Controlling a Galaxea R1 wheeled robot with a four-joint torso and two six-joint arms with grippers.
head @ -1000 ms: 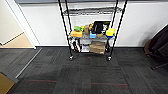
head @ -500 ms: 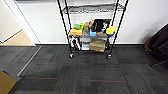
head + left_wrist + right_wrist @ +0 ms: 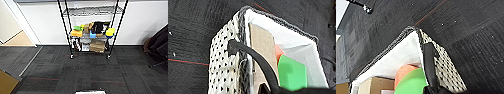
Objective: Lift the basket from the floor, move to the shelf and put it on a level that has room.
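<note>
Facing the shelf [image 3: 91,30], the head view records a tall black wire rack on casters standing against a white wall, its grey grid level [image 3: 92,11] bare, and lower tiers packed with coloured items and a brown cardboard box [image 3: 97,46]. The floor [image 3: 82,72] is dark charcoal carpet tile with thin red lines. At that view's bottom edge, a white strip of the basket [image 3: 90,92] barely shows. The wrist views supply the detail: the basket [image 3: 224,70] is cream weave with dark speckles and a white fabric lining inside its dark rim, raised above the carpet. Inside sit a green block [image 3: 291,72], an orange piece [image 3: 407,72] and a tan cardboard piece [image 3: 261,50]. A dark finger [image 3: 250,56] of the left gripper hooks over one rim; a dark finger [image 3: 429,62] of the right gripper grips the opposite rim, both clamped on the basket.
</note>
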